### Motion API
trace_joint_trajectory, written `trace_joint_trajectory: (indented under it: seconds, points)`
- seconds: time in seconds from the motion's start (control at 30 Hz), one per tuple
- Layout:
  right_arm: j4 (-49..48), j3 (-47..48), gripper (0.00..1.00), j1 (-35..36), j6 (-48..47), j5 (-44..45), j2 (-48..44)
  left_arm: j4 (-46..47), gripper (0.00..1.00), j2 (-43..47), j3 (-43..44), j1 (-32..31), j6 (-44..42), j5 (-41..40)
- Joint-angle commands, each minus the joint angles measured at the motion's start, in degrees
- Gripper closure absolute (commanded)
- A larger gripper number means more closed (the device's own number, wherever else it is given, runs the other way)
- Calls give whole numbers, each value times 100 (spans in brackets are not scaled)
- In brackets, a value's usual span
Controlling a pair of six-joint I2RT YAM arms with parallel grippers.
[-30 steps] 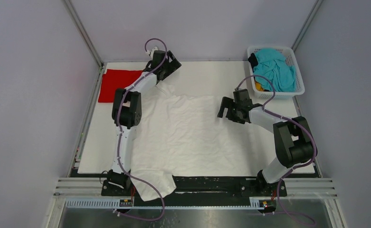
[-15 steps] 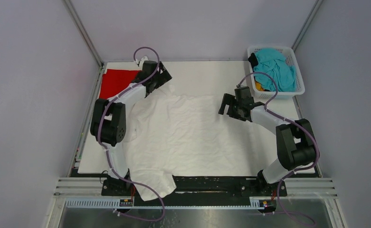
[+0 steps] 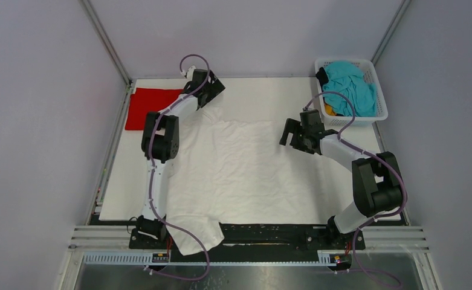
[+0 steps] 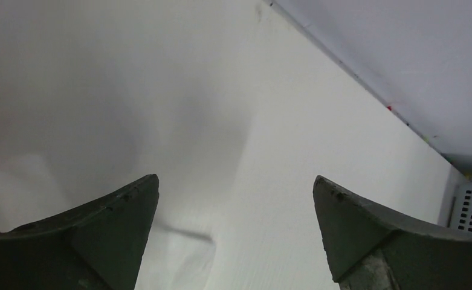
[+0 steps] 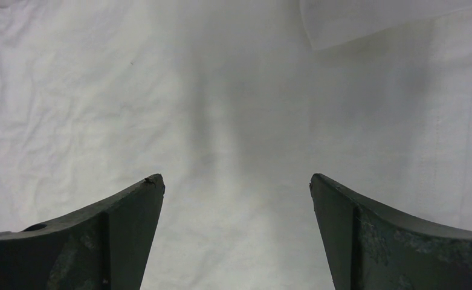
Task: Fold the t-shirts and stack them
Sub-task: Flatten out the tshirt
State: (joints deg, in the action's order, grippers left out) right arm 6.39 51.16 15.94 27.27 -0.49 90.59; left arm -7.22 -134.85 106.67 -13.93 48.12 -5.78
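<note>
The table [image 3: 263,90] carries the whole work area. A white t-shirt [image 3: 245,169] lies spread flat and wrinkled across its centre, with the near-left part hanging over the near edge onto the base rail. A white basket [image 3: 379,115] stands at the far-right corner, just beside the table edge. A red t-shirt [image 3: 151,106] lies flat at the far-left corner, near the white one. A teal t-shirt [image 3: 351,84] is heaped in the basket and fills most of it. The left gripper [image 4: 236,181] is positioned over the far-left corner of the white t-shirt, close to the red one; its jaws are spread wide and nothing is between them. The right gripper [image 5: 236,180] is positioned above the right part of the white t-shirt, with wrinkled cloth directly below; its jaws are likewise spread wide and hold nothing. An orange t-shirt [image 3: 329,111] shows under the teal one at the basket's near side. A dark t-shirt [image 3: 321,77] shows at the basket's left wall.
</note>
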Motion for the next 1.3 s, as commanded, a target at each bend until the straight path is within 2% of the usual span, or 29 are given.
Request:
trace_joint_trajectory:
  seconds: [0.0,0.07,0.2,0.33,0.43,0.57,0.67,0.97,1.27]
  points:
    - [105,90,1,-111,-11,208,-44,-553,1,-874,1387,-2,137,232]
    - [112,74,1,-133,-12,228,-98,-661,1,-1068,1732,-6,122,334]
    - [109,66,0,-151,-20,235,-99,-267,1,-910,1556,-22,83,358]
    - [116,62,1,-152,-31,190,-74,-256,1,-522,1455,-19,-137,407]
    - [112,57,1,-149,-45,210,-78,-124,1,197,696,-51,-363,266]
    - [107,53,1,-153,-55,191,-76,-49,1,1244,-730,-83,-432,-342]
    - [69,36,1,-149,-46,108,-38,100,1,1623,-1521,-83,-401,-491]
    - [39,26,1,-153,-26,68,-10,-456,1,962,-1152,-87,-249,-333]
    - [35,35,0,-155,-20,67,56,-523,1,350,-482,-101,-199,-349]
